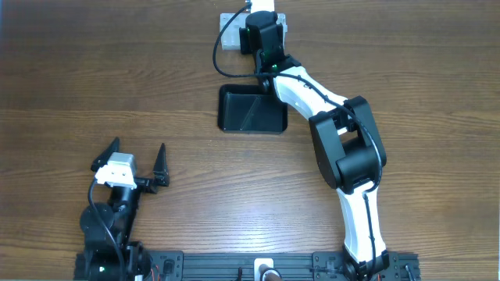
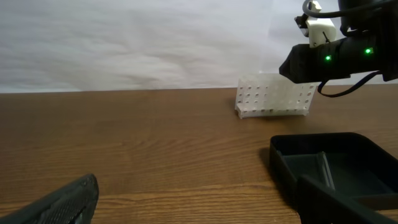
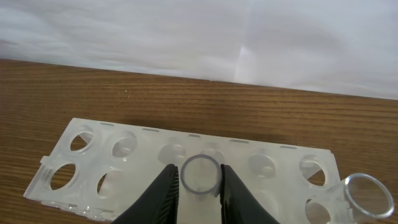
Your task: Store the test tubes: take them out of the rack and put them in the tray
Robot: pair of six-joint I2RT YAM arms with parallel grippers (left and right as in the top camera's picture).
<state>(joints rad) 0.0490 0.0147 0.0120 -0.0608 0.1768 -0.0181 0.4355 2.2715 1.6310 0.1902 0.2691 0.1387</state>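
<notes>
- Clear tube (image 3: 200, 175) stands upright over the middle of the rack (image 3: 143, 163); I cannot tell whether its foot sits in a hole.
- My right gripper (image 3: 199, 186) is clamped on that tube, one black finger pressed to each side of its rim.
- Second tube (image 3: 364, 194) leans in a hole at one end corner of the rack, well apart from the gripped one.
- From above, the rack sits at the table's (image 1: 78, 78) 12 o'clock edge, under the right wrist.
- Black tray (image 1: 250, 109) lies just at 6 o'clock from the rack, not touching it, and I see one clear tube in it.
- My left gripper (image 1: 139, 144) rests at 8 o'clock from the tray, well apart from it, fingers spread wide and holding nothing.
</notes>
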